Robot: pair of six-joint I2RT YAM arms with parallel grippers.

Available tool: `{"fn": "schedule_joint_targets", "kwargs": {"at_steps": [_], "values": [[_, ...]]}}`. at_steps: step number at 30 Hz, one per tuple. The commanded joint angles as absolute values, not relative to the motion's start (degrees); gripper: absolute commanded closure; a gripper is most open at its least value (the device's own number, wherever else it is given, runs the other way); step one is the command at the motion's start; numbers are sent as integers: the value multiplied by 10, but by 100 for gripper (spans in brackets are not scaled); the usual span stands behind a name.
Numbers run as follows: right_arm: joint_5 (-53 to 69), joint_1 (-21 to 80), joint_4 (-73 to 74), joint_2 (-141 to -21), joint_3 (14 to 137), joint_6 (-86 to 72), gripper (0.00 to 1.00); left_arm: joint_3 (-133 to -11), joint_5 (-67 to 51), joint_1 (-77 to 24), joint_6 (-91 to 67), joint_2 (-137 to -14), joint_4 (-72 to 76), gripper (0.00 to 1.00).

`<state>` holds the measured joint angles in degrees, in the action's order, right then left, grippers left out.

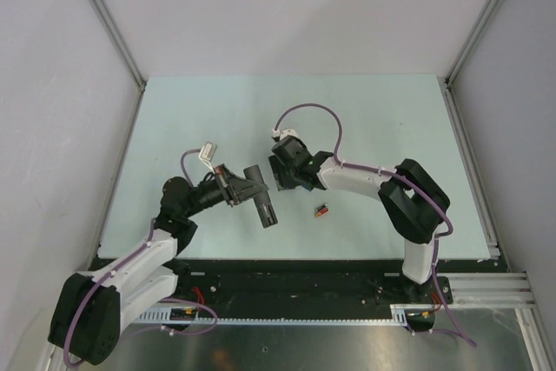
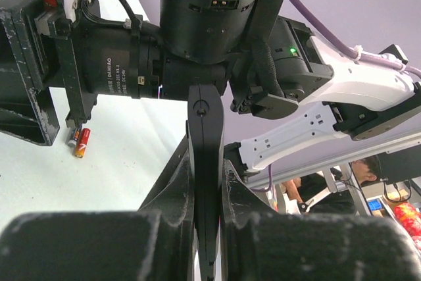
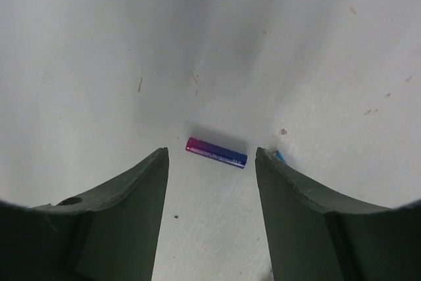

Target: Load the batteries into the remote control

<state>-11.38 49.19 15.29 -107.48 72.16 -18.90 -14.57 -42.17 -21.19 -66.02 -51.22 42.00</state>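
Desk (image 1: 217,110): a pale, matt, flat sheet. Close up from the right wrist it shows fine specks and small scuffs.

Remote control (image 2: 205,162): a slim black bar of plain dark plastic. From the left wrist it is seen edge-on and looks very thin.

Left claw (image 2: 206,166): closed tight on the remote control, with one black finger pressed on each broad face. The finger surfaces look rough and scuffed grey at the edges. The bar is held up clear of the desk.

Blue battery (image 3: 216,153): a tiny glossy cylinder, magenta at one end and shading to deep blue at the other. It lies on its side on the desk.

Right claw (image 3: 210,166): standing partly open and holding nothing. Its two fingers (image 3: 131,208) are dark and matt, with curved inner edges that taper to the tips. The blue battery lies in the gap between the tips, touching neither and closer to one finger than the other.

Red-orange battery (image 1: 321,210): a tiny cylinder with a pale end, lying flat on the desk near the right claw, on the side toward the arm bases and apart from it. The left wrist camera also sees it, beyond the left claw and beneath the right arm's black motor housing (image 2: 112,64).
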Motion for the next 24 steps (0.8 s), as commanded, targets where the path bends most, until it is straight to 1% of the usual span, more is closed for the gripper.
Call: {"fn": "schedule_joint_targets", "kwargs": {"at_steps": [1, 13, 24], "values": [[-163, 505, 188, -1084, 748, -257, 40, -142, -431, -206, -666, -499, 441, 100], [-191, 523, 202, -1113, 748, -341, 39, -134, -425, -206, -674, -488, 440, 100], [-187, 515, 201, -1133, 748, -348, 37, -134, -424, -206, -674, -487, 440, 100]]}}
